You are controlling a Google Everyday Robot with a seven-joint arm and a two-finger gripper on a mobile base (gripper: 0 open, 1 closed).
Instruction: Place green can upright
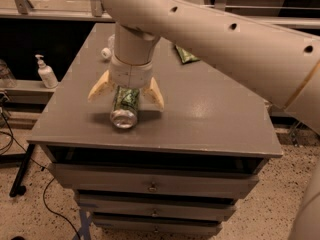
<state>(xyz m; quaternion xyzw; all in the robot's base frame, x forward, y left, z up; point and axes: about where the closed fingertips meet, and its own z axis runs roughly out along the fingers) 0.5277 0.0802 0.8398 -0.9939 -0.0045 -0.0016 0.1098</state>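
**Can on its side, open gripper straddling it**

The can [125,103] lies on its side near the front edge of the table [215,114], its silver end facing the camera and its green body pointing toward the back. The gripper [127,99] sits directly over it, pointing down. Its 2 tan fingers [101,88] are spread wide, 1 on each side of the can, with their tips close to the tabletop. They are not closed on the can, and neither finger touches it.

The arm [230,39] crosses the upper part of the view and hides much of the table's back half. Behind the wrist, a bottle's white cap [106,53] shows at the picture's left, with the rest of the bottle covered. A green bag [186,55] peeks out under the arm further back, well apart from the can.

Below the tabletop are stacked drawers [152,176]. Off the table, at the picture's left, a pump dispenser [46,73] stands on a low shelf, and cables [15,134] trail to the floor.
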